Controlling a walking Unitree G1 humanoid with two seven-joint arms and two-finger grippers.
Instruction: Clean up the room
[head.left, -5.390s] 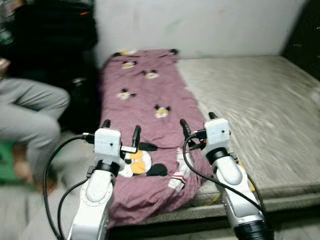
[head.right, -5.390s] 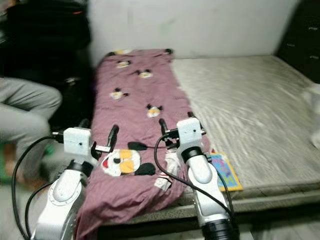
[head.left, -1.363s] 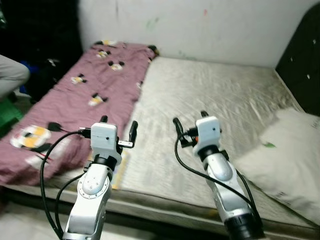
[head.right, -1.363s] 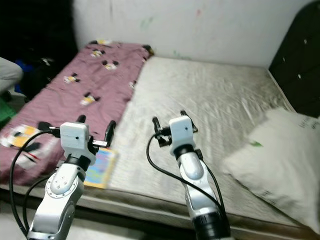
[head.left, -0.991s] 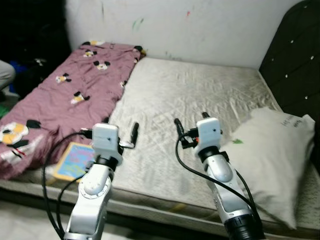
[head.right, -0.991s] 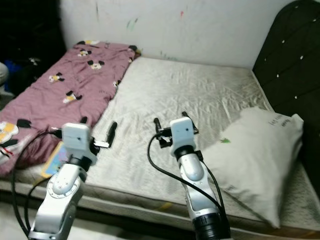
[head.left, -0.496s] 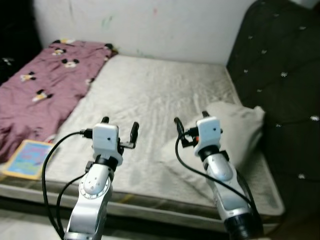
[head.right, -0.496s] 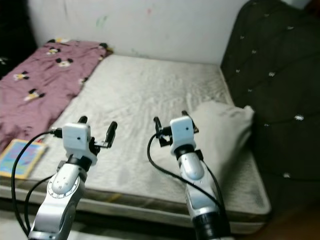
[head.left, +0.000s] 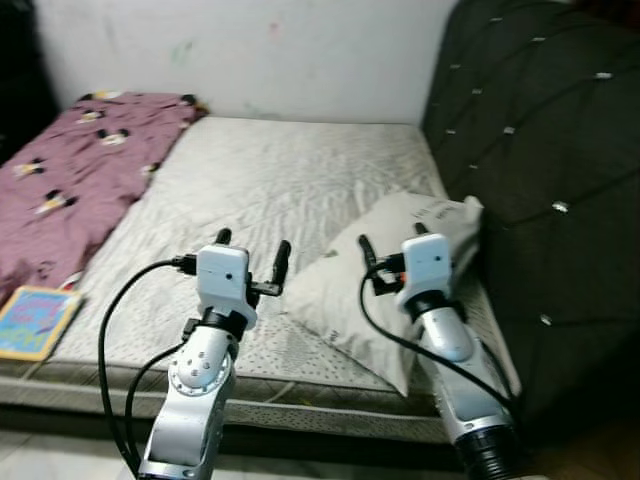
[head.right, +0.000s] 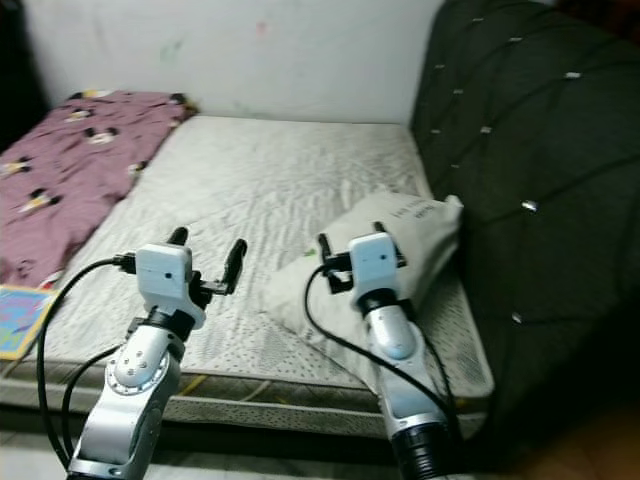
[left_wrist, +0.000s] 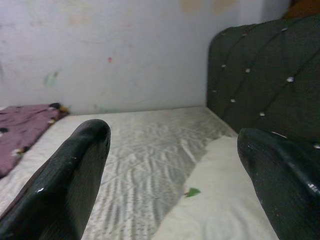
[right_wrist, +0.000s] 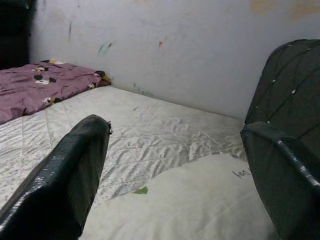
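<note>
Off-white pillow (head.left: 385, 285), a bit rumpled with a small green mark, lying center-right on the bare mattress (head.left: 270, 180) by the dark tufted headboard (head.left: 540, 150). Maroon cartoon blanket (head.left: 70, 170) upper left, colorful book (head.left: 30, 322) at lower left. Left gripper (head.left: 250, 252) and right gripper (head.left: 391, 245) both spread wide, holding nothing, hovering above the mattress edge and pillow.

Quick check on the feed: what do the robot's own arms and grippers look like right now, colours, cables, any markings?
Both arms are silver-grey, rounded segments. Each ends in a white boxy wrist housing carrying two long black fingers: left gripper, right gripper. Black cables loop from each housing down along the arm. The right arm ends in a black ribbed collar near the frame bottom. The fingers look ribbed and glossy up close. No legible markings.
</note>
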